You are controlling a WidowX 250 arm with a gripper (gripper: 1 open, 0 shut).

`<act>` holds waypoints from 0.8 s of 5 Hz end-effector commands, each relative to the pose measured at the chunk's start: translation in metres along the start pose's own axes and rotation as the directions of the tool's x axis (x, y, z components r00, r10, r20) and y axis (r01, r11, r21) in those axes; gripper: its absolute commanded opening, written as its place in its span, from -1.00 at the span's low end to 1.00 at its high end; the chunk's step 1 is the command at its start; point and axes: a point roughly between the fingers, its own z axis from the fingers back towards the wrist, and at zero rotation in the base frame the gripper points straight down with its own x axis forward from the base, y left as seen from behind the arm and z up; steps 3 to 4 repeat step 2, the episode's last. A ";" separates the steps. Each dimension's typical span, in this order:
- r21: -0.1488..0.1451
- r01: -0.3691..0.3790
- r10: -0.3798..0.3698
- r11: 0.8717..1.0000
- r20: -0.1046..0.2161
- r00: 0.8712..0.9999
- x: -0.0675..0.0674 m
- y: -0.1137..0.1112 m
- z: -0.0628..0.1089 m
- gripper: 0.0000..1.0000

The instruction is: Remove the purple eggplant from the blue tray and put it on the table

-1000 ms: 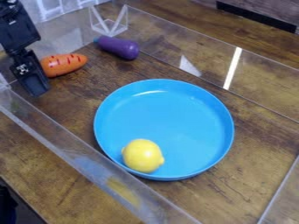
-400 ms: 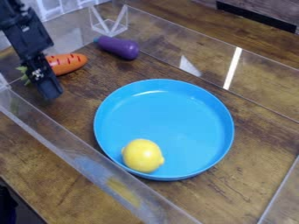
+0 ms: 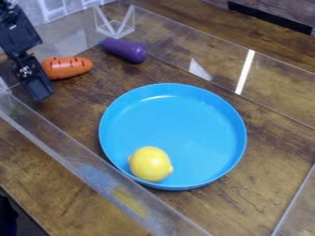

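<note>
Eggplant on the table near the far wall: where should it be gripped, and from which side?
Grip the eggplant across its middle, coming from above. It lies flat on the table, long axis running from upper left to lower right in the picture, so fingers should close across the narrow width. The clear wall behind it probably blocks a rear approach; the carrot lies apart, to its left.

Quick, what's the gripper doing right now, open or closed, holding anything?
Gripper: open and holding nothing; the eggplant lies apart from it on the table.
</note>
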 end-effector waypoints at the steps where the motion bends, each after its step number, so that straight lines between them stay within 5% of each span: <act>1: 0.009 0.075 -0.075 0.997 -0.008 0.997 0.015 -0.001 0.012 1.00; 2: -0.022 0.108 -0.109 0.994 -0.022 0.994 0.021 -0.002 0.012 1.00; 4: -0.022 0.108 -0.109 0.994 -0.022 0.994 0.021 -0.002 0.012 1.00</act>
